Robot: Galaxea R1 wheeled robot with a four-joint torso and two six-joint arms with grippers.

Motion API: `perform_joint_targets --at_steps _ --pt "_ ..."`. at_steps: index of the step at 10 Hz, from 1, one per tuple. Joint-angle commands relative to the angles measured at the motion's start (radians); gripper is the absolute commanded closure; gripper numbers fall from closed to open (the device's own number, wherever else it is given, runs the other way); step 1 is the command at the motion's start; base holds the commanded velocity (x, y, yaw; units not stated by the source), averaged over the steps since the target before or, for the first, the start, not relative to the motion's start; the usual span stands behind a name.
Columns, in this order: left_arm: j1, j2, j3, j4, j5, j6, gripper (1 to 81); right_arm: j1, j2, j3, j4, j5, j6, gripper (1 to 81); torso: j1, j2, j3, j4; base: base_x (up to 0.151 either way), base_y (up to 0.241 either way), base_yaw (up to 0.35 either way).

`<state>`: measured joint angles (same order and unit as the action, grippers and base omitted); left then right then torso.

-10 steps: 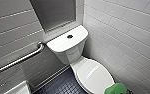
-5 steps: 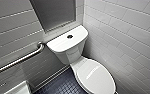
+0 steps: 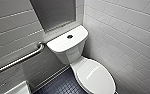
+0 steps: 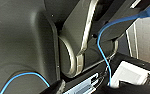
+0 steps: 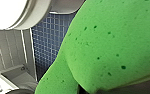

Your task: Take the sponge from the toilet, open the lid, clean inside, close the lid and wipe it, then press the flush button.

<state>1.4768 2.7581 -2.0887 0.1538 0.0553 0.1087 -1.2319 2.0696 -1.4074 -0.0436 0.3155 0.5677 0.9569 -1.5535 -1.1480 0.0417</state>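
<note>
The bright green sponge (image 5: 116,45) looms large and very close in the right wrist view, with my right gripper shut on it. Beyond it are the toilet's white rim (image 5: 16,12) and blue floor tiles (image 5: 47,37). In the head view the toilet stands in the corner with its white oval lid (image 3: 96,76) down. The small dark flush button (image 3: 70,36) sits in the middle of the white tank cover (image 3: 61,45). The left wrist view looks at dark parts of my own body and a blue cable (image 4: 101,50); my left gripper is open and holds nothing that I can see.
A steel grab bar (image 3: 18,61) runs along the tiled wall left of the tank. White tiled wall (image 3: 131,37) stands close on the toilet's right. Dark blue tiled floor (image 3: 63,86) lies left of the bowl, and a white object (image 3: 18,90) sits at the lower left.
A second ago a patch of green sponge showed at the lower edge of the head view, in front of the lid; it has since dropped below that edge. The toilet has not shifted.
</note>
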Motion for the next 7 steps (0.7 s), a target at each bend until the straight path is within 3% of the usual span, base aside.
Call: perform_joint_targets --at_steps 1,4,6,7 --pt "0.027 -0.004 0.027 0.004 0.086 0.011 1.0 0.122 -0.187 0.218 -0.061 -0.068 -0.042 81.1 0.000 0.000 0.000 0.000 0.000 0.000 0.000" --pt "0.024 -0.004 0.027 0.004 0.084 0.011 1.0 0.335 -0.182 0.271 -0.048 -0.269 -0.040 81.1 0.000 0.000 0.000 0.000 0.000 0.000 0.000" --pt "0.024 -0.001 0.027 0.004 0.084 0.011 1.0 0.461 -0.124 0.251 -0.047 -0.365 -0.035 81.1 0.000 0.000 0.000 0.000 0.000 0.000 0.000" --pt "0.024 0.000 0.027 0.004 0.084 0.011 1.0 0.548 -0.086 0.249 -0.047 -0.457 -0.032 81.1 0.000 0.000 0.000 0.000 0.000 0.000 0.000"
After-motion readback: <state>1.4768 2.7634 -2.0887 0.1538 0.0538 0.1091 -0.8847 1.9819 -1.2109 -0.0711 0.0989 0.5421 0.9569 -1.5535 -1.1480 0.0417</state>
